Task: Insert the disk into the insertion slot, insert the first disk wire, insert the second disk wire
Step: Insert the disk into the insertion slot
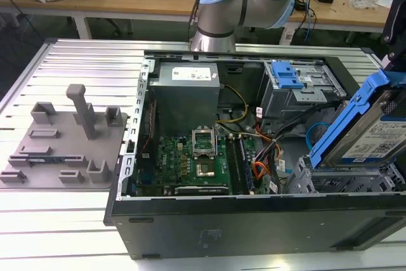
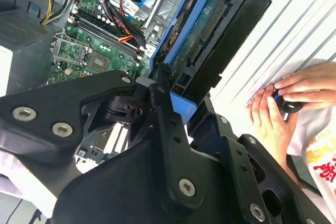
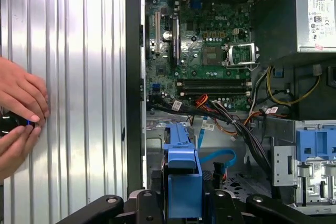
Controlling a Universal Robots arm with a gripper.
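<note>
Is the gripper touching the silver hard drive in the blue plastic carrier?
Touching. In the first wrist view the gripper clamps the disk by its blue carrier.

The disk (image 1: 374, 132), tilted in its blue carrier, hangs over the insertion slot (image 1: 342, 181) at the exterior view's right inside the open computer case (image 1: 254, 220), apparently not yet seated.

One disk (image 1: 374, 128), two hands (image 3: 23, 95), one motherboard (image 1: 190, 160)

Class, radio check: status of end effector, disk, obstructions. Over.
End effector shut on the disk. Disk tilted over the insertion slot, not yet seated. Blue cable loops beside the slot; hand on table, apart.
</note>
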